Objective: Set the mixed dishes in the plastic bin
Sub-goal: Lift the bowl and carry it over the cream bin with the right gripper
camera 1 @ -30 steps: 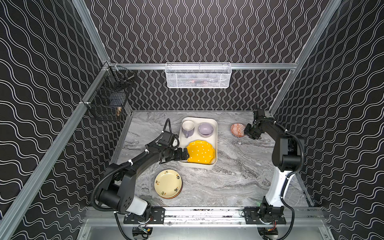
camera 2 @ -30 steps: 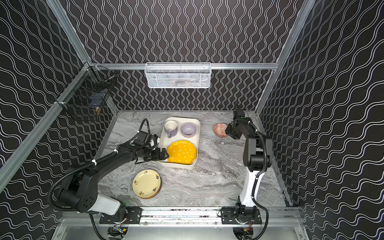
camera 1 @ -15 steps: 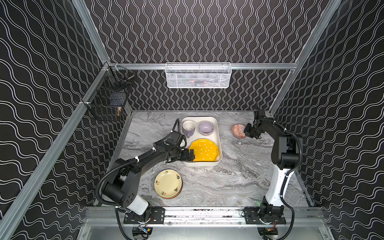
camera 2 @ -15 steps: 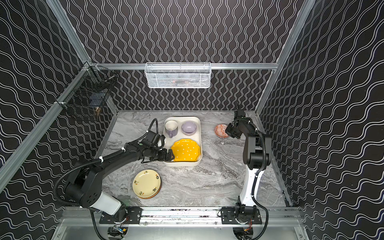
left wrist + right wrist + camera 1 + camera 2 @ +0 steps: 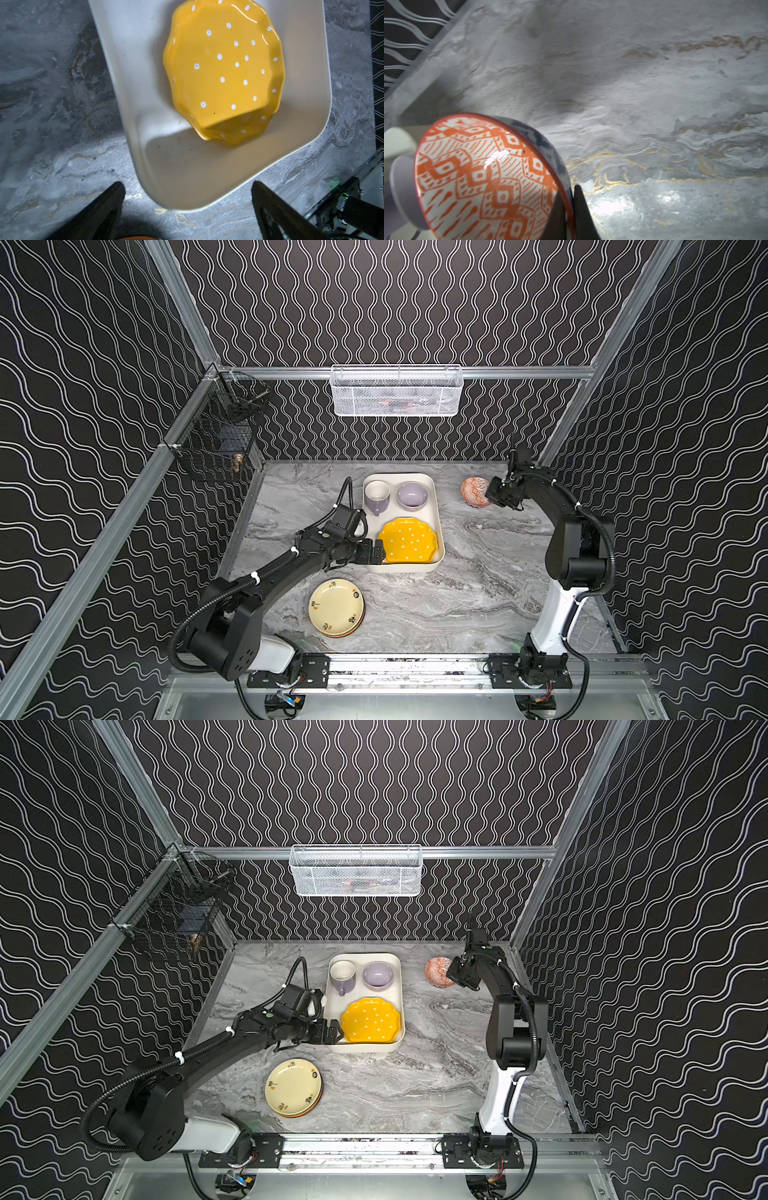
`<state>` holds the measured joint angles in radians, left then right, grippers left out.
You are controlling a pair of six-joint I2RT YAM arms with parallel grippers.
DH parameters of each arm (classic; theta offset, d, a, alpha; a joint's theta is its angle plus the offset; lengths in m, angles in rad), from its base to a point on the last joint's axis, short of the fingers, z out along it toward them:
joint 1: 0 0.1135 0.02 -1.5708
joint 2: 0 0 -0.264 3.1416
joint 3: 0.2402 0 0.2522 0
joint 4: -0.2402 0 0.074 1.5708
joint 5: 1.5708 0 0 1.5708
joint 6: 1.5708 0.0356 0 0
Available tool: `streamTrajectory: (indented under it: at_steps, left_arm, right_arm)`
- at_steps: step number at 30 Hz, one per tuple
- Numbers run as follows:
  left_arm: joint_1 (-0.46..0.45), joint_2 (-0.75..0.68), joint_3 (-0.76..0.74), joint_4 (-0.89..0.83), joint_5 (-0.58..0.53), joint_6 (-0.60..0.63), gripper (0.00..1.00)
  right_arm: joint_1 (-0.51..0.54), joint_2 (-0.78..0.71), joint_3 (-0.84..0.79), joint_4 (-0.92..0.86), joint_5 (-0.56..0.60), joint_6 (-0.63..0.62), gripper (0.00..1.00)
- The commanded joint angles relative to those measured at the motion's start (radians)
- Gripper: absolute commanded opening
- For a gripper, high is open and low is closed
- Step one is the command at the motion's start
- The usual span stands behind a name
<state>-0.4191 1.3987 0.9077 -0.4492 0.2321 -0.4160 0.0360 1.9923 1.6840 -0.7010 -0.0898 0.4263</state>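
right hand (image 5: 569,194) pinches patterned bowl (image 5: 483,176) | glossy scalloped plate (image 5: 224,68) | rounded bin (image 5: 187,176)

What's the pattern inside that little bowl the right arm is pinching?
Orange-red and white diamonds and zigzags inside the bowl; clearest in the right wrist view.

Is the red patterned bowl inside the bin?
No, the bowl is outside the bin, above the table, with the right jaws shut on its rim.

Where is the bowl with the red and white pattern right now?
In both top views the patterned bowl is at the far right of the table, outside the bin, tilted, its rim pinched by the fingers of the right gripper.
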Motion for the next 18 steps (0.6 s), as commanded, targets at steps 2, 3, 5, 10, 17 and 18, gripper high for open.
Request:
streamTrajectory:
  at_steps: [2,3,5,10,17,18]
  left_arm:
    - [-0.001,-0.030,-0.006,-0.013,-0.008,0.024,0.99]
    - [-0.001,-0.037,-0.007,-0.017,-0.010,0.028,0.99]
    - [-0.001,-0.054,-0.009,-0.023,-0.015,0.032,0.99]
    - [0.000,-0.099,-0.025,-0.031,-0.029,0.036,0.99]
    - [0.006,-0.142,-0.057,-0.034,-0.033,0.042,0.99]
    - [0.006,-0.144,-0.059,-0.034,-0.031,0.044,0.99]
  right_arm:
    - [0.085,-0.003,0.087,-0.036,0.026,0.014,0.05]
    - [0.111,0.010,0.124,-0.053,0.036,0.016,0.05]
    - [0.160,0.043,0.194,-0.083,0.047,0.020,0.05]
    - [0.257,0.161,0.385,-0.156,0.067,0.035,0.05]
    - [0.337,0.276,0.517,-0.194,0.078,0.052,0.05]
    - [0.345,0.283,0.522,-0.191,0.079,0.053,0.05]
